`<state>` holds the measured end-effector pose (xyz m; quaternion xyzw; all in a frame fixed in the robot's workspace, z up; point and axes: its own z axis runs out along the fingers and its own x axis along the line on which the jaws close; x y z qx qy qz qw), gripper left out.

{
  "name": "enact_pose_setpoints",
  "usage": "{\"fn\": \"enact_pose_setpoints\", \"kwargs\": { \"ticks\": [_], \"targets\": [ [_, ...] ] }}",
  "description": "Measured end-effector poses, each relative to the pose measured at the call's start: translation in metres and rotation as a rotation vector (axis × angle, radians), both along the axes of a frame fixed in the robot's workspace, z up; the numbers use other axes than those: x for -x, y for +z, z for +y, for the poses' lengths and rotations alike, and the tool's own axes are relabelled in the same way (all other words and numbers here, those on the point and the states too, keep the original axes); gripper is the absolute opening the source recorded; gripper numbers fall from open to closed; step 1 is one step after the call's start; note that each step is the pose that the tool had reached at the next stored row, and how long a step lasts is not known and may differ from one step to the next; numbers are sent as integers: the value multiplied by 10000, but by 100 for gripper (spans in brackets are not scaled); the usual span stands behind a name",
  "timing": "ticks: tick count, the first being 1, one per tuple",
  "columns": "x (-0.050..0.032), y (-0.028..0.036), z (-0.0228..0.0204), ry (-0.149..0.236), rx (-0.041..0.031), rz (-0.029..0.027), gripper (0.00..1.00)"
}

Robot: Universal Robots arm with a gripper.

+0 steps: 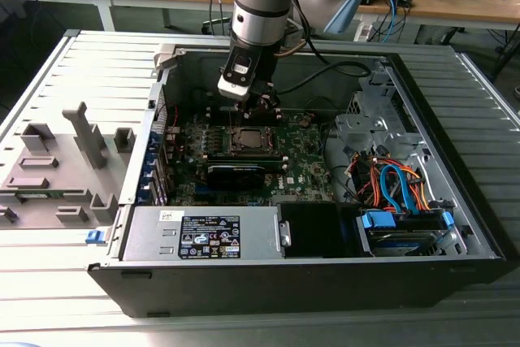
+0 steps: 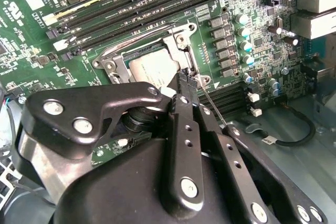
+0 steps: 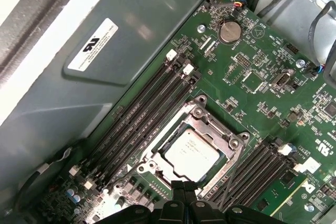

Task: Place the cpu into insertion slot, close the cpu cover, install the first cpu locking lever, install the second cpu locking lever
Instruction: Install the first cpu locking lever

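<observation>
The cpu (image 3: 191, 153) lies flat in the insertion slot (image 1: 248, 140) on the green motherboard. Its dull silver top also shows in the second wrist view (image 2: 152, 69). The cpu cover (image 3: 207, 124) is down over it, framing the chip, and part of the frame appears again (image 2: 113, 64). My gripper (image 2: 187, 78) hangs just above one edge of the socket with its black fingers together. A thin locking lever rod (image 2: 212, 103) slants away from right beside the fingertips; I cannot tell whether it is clamped. In the other views the gripper (image 3: 185, 184) (image 1: 264, 107) is over the socket's rim.
Long black memory slots (image 3: 142, 119) flank the socket on two sides. A black card (image 1: 236, 172) lies in front of it. The power supply (image 1: 207, 237), the drive cage with blue and orange cables (image 1: 398, 188) and the case walls (image 1: 268, 282) close in. A grey fixture (image 1: 57, 168) stands outside.
</observation>
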<state>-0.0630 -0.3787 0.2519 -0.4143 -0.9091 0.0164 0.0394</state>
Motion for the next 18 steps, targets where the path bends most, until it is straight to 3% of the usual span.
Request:
{"fn": "enact_pose_setpoints", "kwargs": {
  "ticks": [18],
  "targets": [
    [0,0,0,240,0,0,11]
  ]
}}
